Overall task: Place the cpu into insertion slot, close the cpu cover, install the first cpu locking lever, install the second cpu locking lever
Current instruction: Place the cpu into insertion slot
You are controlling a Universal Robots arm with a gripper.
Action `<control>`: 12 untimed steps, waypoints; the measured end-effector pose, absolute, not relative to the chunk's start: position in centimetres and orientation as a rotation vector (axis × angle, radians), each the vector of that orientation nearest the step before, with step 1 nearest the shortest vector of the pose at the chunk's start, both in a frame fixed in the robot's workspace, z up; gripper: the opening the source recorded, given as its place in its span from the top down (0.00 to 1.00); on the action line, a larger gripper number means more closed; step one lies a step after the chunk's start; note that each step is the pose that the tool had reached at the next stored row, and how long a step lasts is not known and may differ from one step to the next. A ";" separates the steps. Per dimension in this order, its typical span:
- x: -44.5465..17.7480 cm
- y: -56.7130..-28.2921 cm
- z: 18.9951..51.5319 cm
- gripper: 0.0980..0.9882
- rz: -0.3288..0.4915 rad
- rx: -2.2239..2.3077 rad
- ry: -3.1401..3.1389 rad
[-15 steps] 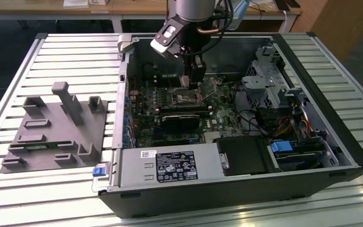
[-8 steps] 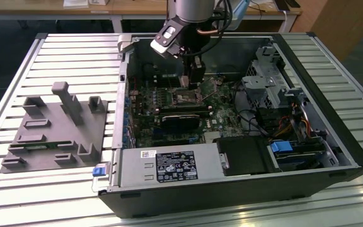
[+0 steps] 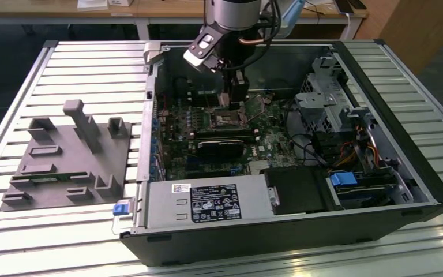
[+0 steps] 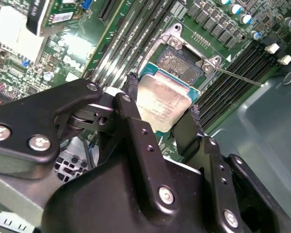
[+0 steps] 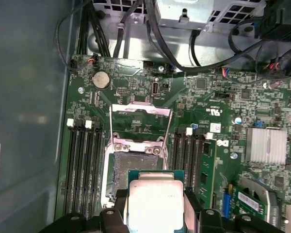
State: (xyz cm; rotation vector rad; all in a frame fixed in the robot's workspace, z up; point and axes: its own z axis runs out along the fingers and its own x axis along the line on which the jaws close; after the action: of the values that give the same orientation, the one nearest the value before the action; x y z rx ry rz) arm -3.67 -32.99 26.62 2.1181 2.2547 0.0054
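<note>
we see gripper clamped on cpu by two opp. edges, held level, partly over insertion slot, can't tell if touching, cpu cover swung open on slot's side away from gripper, memory slots flanking slot

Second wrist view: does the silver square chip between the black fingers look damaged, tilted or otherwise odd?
Nothing looks broken. The small silver-grey square cpu, clamped in the black gripper, has a dull, smeared metal top, perhaps old paste. It is not yet seated in the dark, silvery-rimmed insertion slot.
</note>
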 end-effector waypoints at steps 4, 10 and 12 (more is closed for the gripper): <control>-3.7 -32.5 26.0 0.50 0.004 2.126 2.249; -3.7 -32.5 25.1 0.50 -0.010 2.131 2.249; -3.7 -32.5 24.9 0.50 -0.020 2.126 2.245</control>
State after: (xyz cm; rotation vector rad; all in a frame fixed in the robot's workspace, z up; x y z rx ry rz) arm -3.67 -32.49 24.91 2.1262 2.2451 -0.0205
